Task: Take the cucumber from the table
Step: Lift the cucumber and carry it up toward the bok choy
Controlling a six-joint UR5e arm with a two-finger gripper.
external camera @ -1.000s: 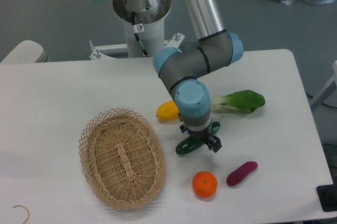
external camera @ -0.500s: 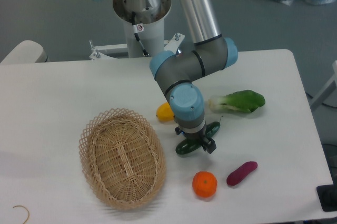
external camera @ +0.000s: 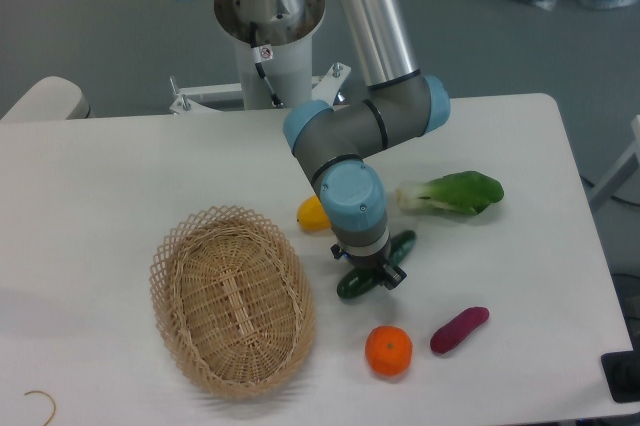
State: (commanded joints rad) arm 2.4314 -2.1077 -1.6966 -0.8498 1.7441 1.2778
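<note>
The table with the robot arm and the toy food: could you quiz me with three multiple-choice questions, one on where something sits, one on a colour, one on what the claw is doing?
1. Where is the wicker basket on the table?
A. to the image left of the cucumber
B. behind the bok choy
C. at the image-right edge

2. What colour is the round fruit in front of the cucumber?
A. blue
B. orange
C. white

3. What is the gripper doing?
A. hanging high above the basket
B. resting inside the basket
C. down at the cucumber, fingers on either side

Answers: 1 A, the basket lies image left of the cucumber. 2 B, it is plainly orange. 3 C, the gripper sits low over the cucumber's middle.
</note>
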